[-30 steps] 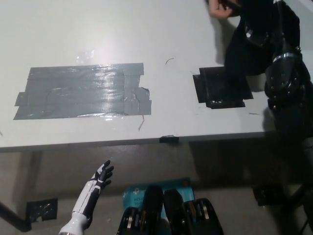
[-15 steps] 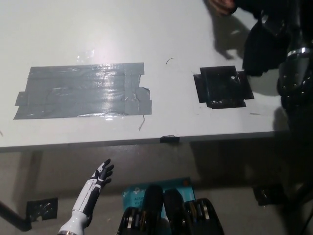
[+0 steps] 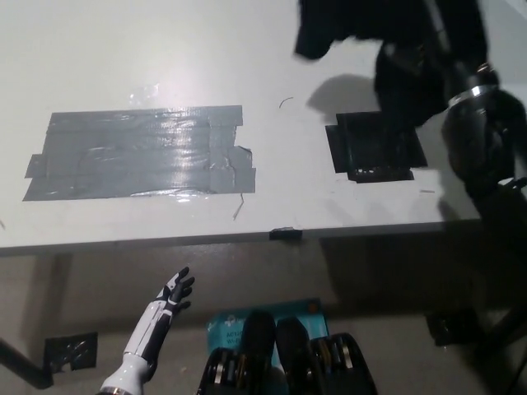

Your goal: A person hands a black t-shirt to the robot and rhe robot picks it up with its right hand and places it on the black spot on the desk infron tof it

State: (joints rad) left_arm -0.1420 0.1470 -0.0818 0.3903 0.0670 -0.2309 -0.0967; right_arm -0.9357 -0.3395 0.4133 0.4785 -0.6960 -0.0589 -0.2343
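White tabletop (image 3: 165, 49) carries a grey tape patch (image 3: 140, 155) and the black spot (image 3: 375, 146). My black right hand (image 3: 403, 62) is clenched on the black t-shirt (image 3: 362, 25) — held above the spot's far side. My white left hand (image 3: 169, 300) rests low, fingers released — above bare floor (image 3: 82, 288).

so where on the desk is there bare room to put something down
Bare white desk lies behind the large grey tape patch, and between it and the black square spot. The far right corner is crowded: the black t-shirt hangs there with the black right arm. The white left hand rests below the desk edge.
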